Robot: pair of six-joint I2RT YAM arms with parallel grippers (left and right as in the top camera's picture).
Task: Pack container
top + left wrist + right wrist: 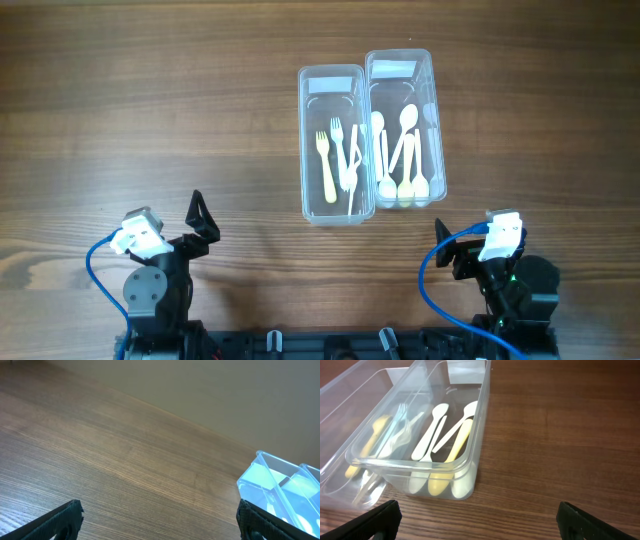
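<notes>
Plain brown wood-grain table (150, 120), with nothing on it besides the task stuff. Two clear rectangular plastic containers sit side by side, touching along their long walls, toward the far edge and a bit right of the middle. The left container (303, 150) holds a yellow plastic fork (326, 165) and some white plastic forks (346, 160). The right container (438, 130) holds white and yellow plastic spoons (405, 150).

My guess is these tubs are light, with thin walls that flex, and the plastic looks slick, so squeezing hard could bow them or pop them loose. I'd pinch over the rim of a short end wall, or straddle one long wall. The cutlery itself looks feather-light and slippery, so mid-handle is probably the best hold.

Both containers have their long axis running near edge to far edge, the left one skewed a touch. The cutlery lies lengthwise, fork tines pointing to the far edge. The spoons point both ways.

Left gripper (160, 520) and right gripper (480, 520) hang back near the near edge, both spread wide and holding nothing.
</notes>
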